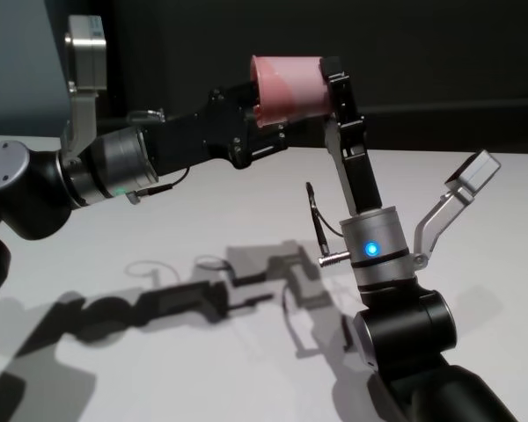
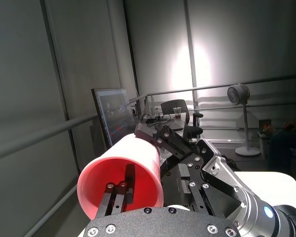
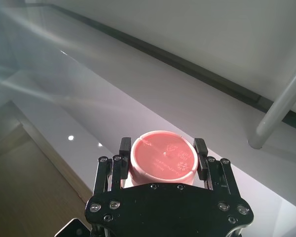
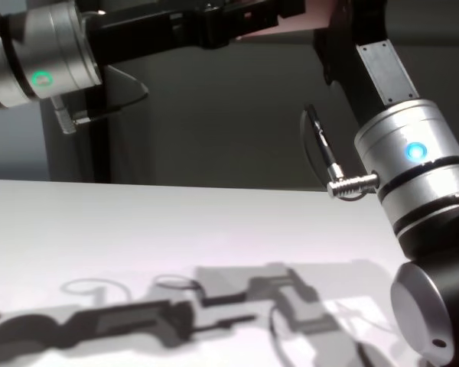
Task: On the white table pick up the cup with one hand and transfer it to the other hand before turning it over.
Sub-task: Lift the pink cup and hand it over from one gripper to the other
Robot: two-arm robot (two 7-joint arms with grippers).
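While the cup [image 1: 290, 88] is held in the air well above the white table [image 1: 202, 202], it lies on its side, with the open mouth turned toward the left gripper [image 1: 262, 119] and the flat base turned toward the right gripper [image 1: 334, 83].

The left gripper, carried on the arm with the green light ring [image 4: 40, 79], reaches in level from the left. In the left wrist view, one black finger [image 2: 129, 180] is seen inside the cup's mouth, lying along the inner wall. The outer finger is seen outside the cup, and this gripper is slackened, not clamped on the rim.

The right gripper, carried on the arm with the blue light ring [image 1: 370, 250], rises almost upright from below. In the right wrist view, its two fingertips [image 3: 125, 146] are set on opposite sides of the cup [image 3: 163, 160], against the wall just beside the base. The jaws are parted only as far as the width of the cup at that end, and the cup is grasped between them.

In the chest view only a pink edge of the cup [image 4: 306, 19] is visible at the top of the frame. Shadows of both arms [image 1: 211, 290] are cast on the table beneath.
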